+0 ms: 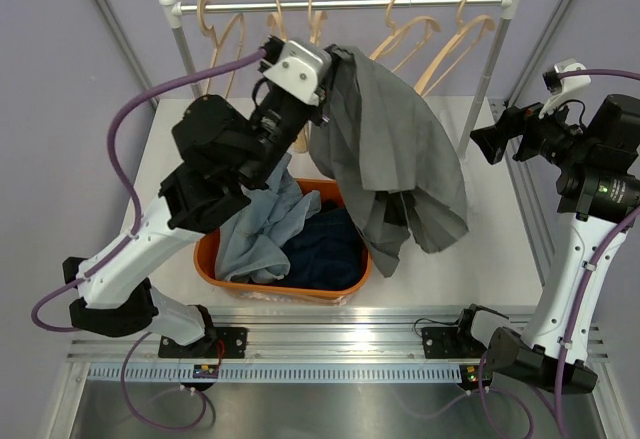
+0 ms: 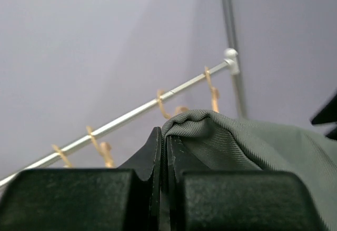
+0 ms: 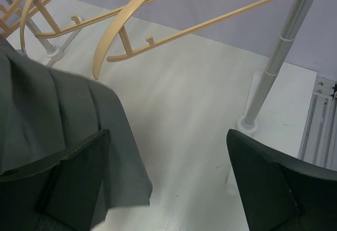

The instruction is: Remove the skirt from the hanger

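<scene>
Skirt (image 1: 385, 149) of grey cloth hangs in the air from the left gripper (image 2: 163, 136), whose jaws are pressed together on a fold at its top edge. The left wrist view shows the fold pinched between the two black fingers, but most of the garment runs out of that frame to the right and bottom. From above, the cloth drapes over the fingertips and hides them. It falls in front of the rail (image 1: 340, 3) and over the right side of the orange basket (image 1: 210, 259) on the table (image 1: 500, 249). Whether a hanger sits inside the folds cannot be told.

Wooden hangers (image 1: 440, 44) hang along the rail, some partly covered by the left arm and the skirt. In the basket lie a pale blue cloth (image 1: 260, 224) and a dark blue one (image 1: 325, 249) — what garments they are is unclear.

The right gripper (image 1: 492, 142) is held off to the right of the skirt, near the rack's right post (image 1: 490, 79), jaws spread wide and holding nothing. In its wrist view the skirt's lower edge passes behind its left finger (image 3: 79, 178), and only the lower curves of the hangers show.
</scene>
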You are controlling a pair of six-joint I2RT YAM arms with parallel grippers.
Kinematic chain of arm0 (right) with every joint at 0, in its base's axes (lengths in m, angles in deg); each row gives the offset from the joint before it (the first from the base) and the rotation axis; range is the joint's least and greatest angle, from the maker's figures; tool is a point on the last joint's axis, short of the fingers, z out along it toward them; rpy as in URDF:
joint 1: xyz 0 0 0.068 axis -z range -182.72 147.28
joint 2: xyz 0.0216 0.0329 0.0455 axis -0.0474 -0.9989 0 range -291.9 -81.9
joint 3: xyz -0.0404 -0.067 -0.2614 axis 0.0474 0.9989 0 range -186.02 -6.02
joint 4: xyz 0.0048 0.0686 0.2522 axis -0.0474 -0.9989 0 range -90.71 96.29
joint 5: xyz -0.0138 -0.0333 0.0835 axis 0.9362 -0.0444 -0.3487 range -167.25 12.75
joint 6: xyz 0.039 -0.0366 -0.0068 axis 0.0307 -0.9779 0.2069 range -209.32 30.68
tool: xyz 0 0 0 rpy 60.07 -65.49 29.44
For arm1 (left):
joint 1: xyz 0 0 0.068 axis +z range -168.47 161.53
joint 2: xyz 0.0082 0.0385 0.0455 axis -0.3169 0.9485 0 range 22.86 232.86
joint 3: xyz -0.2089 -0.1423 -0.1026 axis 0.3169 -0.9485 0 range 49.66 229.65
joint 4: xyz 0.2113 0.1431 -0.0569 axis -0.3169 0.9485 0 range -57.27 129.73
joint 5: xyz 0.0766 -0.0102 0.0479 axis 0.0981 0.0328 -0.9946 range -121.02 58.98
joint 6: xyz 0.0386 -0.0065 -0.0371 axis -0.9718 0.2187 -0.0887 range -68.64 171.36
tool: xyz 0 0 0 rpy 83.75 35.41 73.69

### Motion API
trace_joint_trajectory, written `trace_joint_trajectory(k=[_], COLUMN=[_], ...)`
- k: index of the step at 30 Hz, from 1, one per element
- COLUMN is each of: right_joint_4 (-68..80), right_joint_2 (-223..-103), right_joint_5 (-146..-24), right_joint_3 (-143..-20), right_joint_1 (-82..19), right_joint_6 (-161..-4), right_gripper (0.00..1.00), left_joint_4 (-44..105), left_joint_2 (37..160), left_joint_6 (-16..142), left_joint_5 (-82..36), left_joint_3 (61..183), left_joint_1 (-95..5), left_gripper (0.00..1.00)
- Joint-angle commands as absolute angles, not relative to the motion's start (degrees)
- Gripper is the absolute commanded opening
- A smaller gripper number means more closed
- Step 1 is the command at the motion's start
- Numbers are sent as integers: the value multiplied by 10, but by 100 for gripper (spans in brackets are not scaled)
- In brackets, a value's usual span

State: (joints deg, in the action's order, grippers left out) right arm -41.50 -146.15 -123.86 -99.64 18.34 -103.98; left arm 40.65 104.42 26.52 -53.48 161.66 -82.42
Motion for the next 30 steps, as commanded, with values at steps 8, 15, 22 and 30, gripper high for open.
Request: trace_joint_trajectory(k=[8,15,22,30], right_joint_4=[-382,-379,-377,-376], right_joint_2=[-1468,-1469,-1473,-1477], right_joint_5=[-1255,-1264,-1269,-1273], right_joint_3=[-1001,-999,-999,-1001], right_joint_1=[187,187,187,187], right_joint_6=[-1021,-1018,-1012,-1009], right_gripper=[100,99,99,99], left_joint_4=[273,257,269,323], left_joint_2=[1000,973,953,928], left_joint_6=[172,160,154,203], left_joint_5=[-612,-579,-576,-562], left_joint_3=[1688,1716,1738,1746], left_joint_1=[-822,-821,-822,-822], left_gripper=[0,0,0,0])
